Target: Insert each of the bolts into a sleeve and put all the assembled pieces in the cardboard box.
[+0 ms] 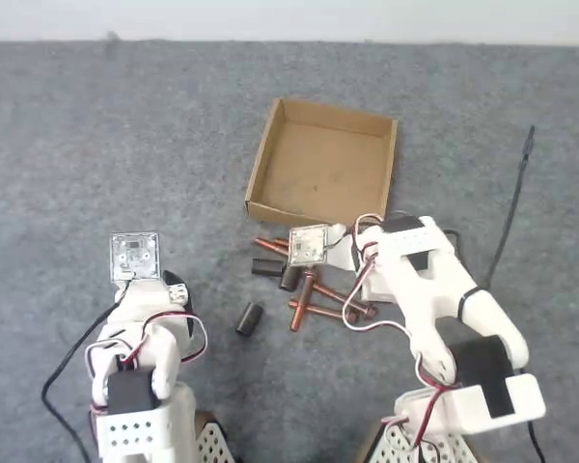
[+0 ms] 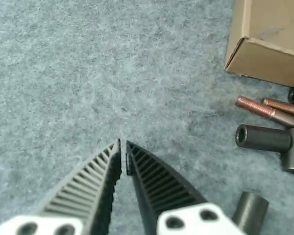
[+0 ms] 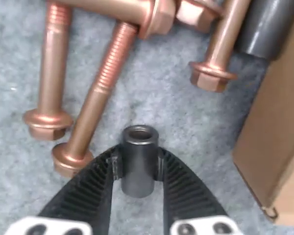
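A dark sleeve [image 3: 139,169] lies on its side just beside the cardboard box [image 1: 328,164], clamped between the ribbed black fingers [image 3: 88,191] of the right gripper [image 3: 137,157], its bore facing the bolts. Five copper-coloured bolts [image 3: 100,93] lie loose on the grey desk [image 1: 96,125] just beyond the held sleeve: two are side by side with their heads toward the gripper, one lies crosswise past them, a fourth shows mainly its flanged head, and the fifth is nearest the box wall. A second sleeve [image 3: 269,24] rests against that wall beyond the fifth bolt. From above, the box stands open, with bare cardboard showing across its floor. The scattered parts sit just off its near wall, and the right arm [image 1: 434,289] reaches in over them. Three sleeves lie in the open there. Two [image 1: 266,267] are close together near the box's near-left corner. The third, a lone sleeve [image 1: 249,318], is farther from the box than the rest. The held sleeve is not one of these three. The left gripper [image 2: 122,144] hangs over bare desk well away from the box's left corner. Its fingers [image 2: 157,183] are drawn together with the tips almost touching. The left arm [image 1: 140,328] stands apart from the pile of parts. A thin black cable [image 1: 511,207] runs across the desk on the far side of the right arm from the box.
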Action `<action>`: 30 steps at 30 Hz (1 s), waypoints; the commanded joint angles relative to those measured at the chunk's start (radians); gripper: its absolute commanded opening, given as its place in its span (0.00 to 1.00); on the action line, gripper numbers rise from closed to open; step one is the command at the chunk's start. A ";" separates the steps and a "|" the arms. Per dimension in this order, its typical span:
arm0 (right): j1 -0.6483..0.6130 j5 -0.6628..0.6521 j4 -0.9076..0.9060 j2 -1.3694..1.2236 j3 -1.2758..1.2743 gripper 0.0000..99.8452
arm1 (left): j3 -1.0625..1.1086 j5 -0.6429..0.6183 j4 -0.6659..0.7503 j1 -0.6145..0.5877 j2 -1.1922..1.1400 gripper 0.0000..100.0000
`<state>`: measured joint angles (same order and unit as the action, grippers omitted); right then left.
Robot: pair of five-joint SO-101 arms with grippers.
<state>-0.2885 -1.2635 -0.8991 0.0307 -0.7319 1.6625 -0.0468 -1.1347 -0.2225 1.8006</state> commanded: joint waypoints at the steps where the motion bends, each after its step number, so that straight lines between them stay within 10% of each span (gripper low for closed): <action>1: 0.062 0.176 -0.008 0.033 0.055 0.01 | -0.004 0.009 0.025 -0.009 0.018 0.01; 16: 0.410 1.180 -0.288 0.205 0.137 0.01 | -0.004 0.009 0.021 -0.009 0.018 0.01; 30: 0.777 1.264 -0.231 0.285 -0.071 0.01 | -0.004 0.009 0.021 -0.009 0.018 0.01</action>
<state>0.4250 -0.0023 -1.1523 0.2087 -0.7841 1.6625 -0.0468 -1.1347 -0.2225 1.8006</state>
